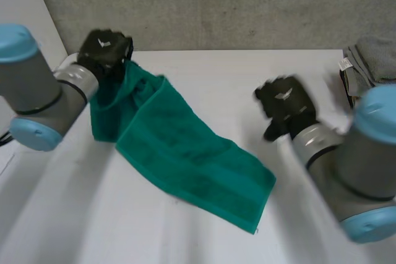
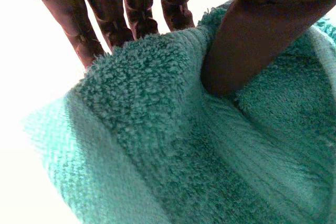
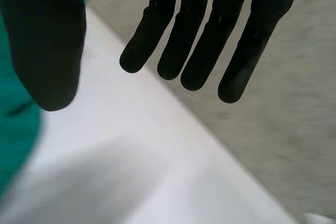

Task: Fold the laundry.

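A green towel (image 1: 185, 153) lies slantwise on the white table (image 1: 210, 69), one end lifted at the far left. My left hand (image 1: 105, 51) holds that raised end. In the left wrist view its thumb (image 2: 257, 35) presses the towel (image 2: 157, 145) against the fingers (image 2: 131, 9) behind it. My right hand (image 1: 284, 103) hovers over the bare table to the right of the towel, apart from it. In the right wrist view that hand (image 3: 199, 35) has straight, spread fingers with nothing between them. The towel's edge (image 3: 16, 129) lies beside its thumb.
A stack of folded grey cloths (image 1: 371, 63) sits at the table's far right edge. A grey wall (image 1: 216, 4) runs behind the table. Bare table lies in front of the towel.
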`<state>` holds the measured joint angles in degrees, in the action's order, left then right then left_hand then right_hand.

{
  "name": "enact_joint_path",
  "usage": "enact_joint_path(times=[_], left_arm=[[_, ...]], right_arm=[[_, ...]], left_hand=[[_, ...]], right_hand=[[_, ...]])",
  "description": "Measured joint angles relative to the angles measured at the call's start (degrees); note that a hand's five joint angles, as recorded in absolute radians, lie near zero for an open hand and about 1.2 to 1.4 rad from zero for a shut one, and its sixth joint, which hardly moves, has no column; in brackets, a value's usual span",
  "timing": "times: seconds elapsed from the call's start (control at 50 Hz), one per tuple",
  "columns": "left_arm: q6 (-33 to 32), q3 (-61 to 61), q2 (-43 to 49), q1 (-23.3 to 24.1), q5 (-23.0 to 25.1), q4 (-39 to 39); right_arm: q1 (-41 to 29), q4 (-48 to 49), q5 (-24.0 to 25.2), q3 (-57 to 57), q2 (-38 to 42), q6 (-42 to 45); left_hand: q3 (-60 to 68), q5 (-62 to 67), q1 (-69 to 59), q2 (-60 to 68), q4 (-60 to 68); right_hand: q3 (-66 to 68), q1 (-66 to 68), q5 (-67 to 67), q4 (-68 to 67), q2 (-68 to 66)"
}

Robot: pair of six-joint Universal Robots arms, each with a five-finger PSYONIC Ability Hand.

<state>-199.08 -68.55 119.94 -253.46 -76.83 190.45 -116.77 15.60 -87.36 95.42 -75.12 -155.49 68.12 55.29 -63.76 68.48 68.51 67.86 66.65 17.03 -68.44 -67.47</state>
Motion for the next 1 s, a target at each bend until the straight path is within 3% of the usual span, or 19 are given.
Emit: enact_joint_path(times=[0.18,0.2,0.24,0.28,0.36,0.46,0.56,0.68,0.78,0.8,0.84,0.92,1.0], left_arm=[[3.97,-13.63,-14.72,1.94,0.53,0.65],[3.96,-15.43,-15.49,2.30,0.52,0.85],[3.84,-18.22,-16.22,2.90,0.46,1.41],[3.66,-20.44,-16.53,3.44,0.38,2.23],[3.41,-23.47,-17.10,4.37,0.11,4.32],[3.36,-25.09,-19.37,5.25,-0.15,5.94],[3.73,-26.79,-26.41,6.89,-0.20,6.52],[3.86,-29.26,-32.26,8.01,-0.11,6.60],[3.82,-31.10,-34.73,8.54,-0.09,6.77],[3.75,-31.46,-35.07,8.61,-0.09,6.82],[3.62,-31.84,-35.32,8.60,-0.08,6.89],[3.53,-32.22,-35.30,8.26,-0.11,6.86],[3.49,-32.66,-35.10,7.62,-0.06,6.62]], right_arm=[[9.61,-7.98,6.47,-1.57,-8.05,0.04],[10.24,-9.35,7.49,-1.92,-7.79,-0.06],[10.85,-11.59,8.86,-2.33,-6.56,-0.37],[10.99,-13.31,9.54,-2.63,-4.92,-0.99],[9.54,-15.51,9.11,-3.31,-0.74,-5.85],[5.27,-16.06,7.60,-5.82,3.78,-15.56],[-3.06,-16.04,6.42,-14.91,14.17,-30.03],[-9.62,-16.26,5.78,-27.25,25.69,-37.06],[-11.94,-16.98,4.75,-36.84,33.86,-38.83],[-12.01,-17.11,4.46,-37.67,34.45,-38.86],[-11.79,-17.67,2.37,-39.95,35.51,-38.53],[-9.40,-18.14,-0.36,-37.31,28.72,-34.76],[-6.00,-18.80,0.71,-32.52,19.19,-27.32]], left_hand=[[0.13,0.00,0.03,0.07,0.21],[0.13,0.00,0.03,0.07,0.21],[0.13,0.00,0.03,0.07,0.22],[0.13,0.00,0.03,0.07,0.22],[0.14,0.00,0.03,0.07,0.23],[0.17,0.00,0.03,0.08,0.24],[0.20,0.00,0.03,0.08,0.24],[0.20,0.00,0.03,0.08,0.25],[0.20,0.00,0.03,0.08,0.24],[0.20,0.00,0.03,0.08,0.25],[0.20,0.00,0.03,0.08,0.25],[0.20,0.00,0.03,0.14,0.25],[0.21,0.00,0.03,0.16,0.25]], right_hand=[[-2.55,-2.13,1.98,2.92,2.22],[-12.14,-10.93,4.77,11.36,11.93],[-30.71,-30.19,-2.14,29.99,31.15],[-41.74,-41.30,-5.62,42.22,42.08],[-51.06,-49.27,-11.84,51.84,50.40],[-53.62,-50.81,-14.14,53.85,53.18],[-54.88,-52.30,-14.30,55.17,54.15],[-52.69,-51.12,-12.07,53.59,52.31],[-21.23,-19.30,19.62,21.93,20.21],[-8.41,-6.25,31.96,9.06,6.29],[-1.24,-4.83,36.82,1.61,0.60],[0.00,-4.83,36.85,0.10,0.47],[0.01,-4.83,36.85,0.06,0.47]])
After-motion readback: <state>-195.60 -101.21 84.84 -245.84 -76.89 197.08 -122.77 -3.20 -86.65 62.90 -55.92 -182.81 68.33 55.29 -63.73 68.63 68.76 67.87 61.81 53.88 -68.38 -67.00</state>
